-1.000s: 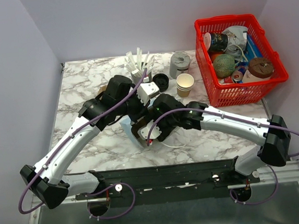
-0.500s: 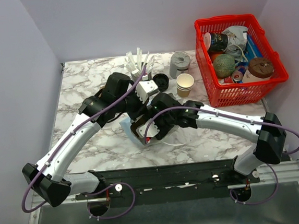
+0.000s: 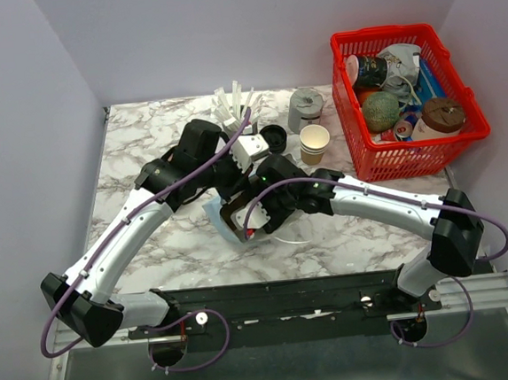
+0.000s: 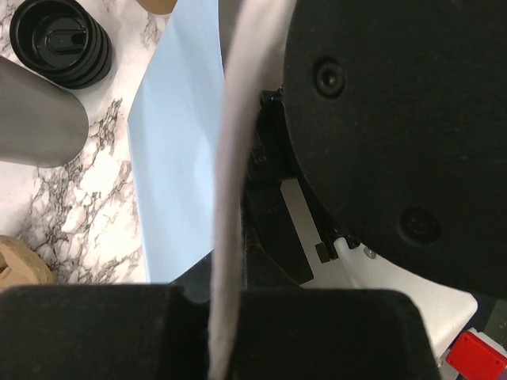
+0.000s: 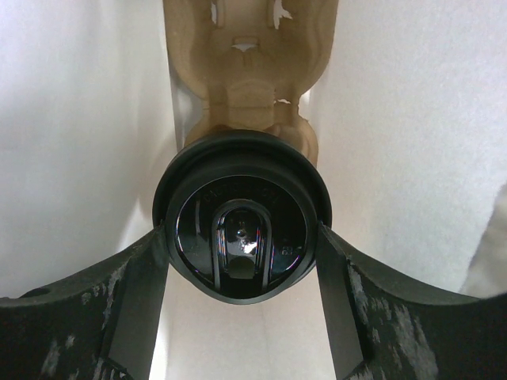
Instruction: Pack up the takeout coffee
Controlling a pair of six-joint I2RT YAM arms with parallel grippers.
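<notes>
The takeout coffee (image 5: 242, 237) shows from above as a round black lid. My right gripper (image 5: 242, 236) is shut on it, one finger against each side of the lid rim. It hangs inside a white paper bag (image 5: 79, 119), above a tan pulp cup carrier (image 5: 249, 79) at the bag's bottom. In the top view the pale bag (image 3: 218, 218) lies mid-table with the right gripper (image 3: 246, 224) reaching into it; the cup is hidden there. My left gripper (image 4: 222, 332) is shut on the bag's white cord handle, holding it up.
Behind the bag are a stack of black lids (image 3: 273, 138), a lidless stack of paper cups (image 3: 315, 143), a grey canister (image 3: 305, 108) and a holder of white sticks (image 3: 236, 105). A red basket (image 3: 353, 137) full of items stands at the back right.
Both arms have shifted slightly away from the near edge, the right gripper going a little deeper into the bag. Neither grip has changed.
</notes>
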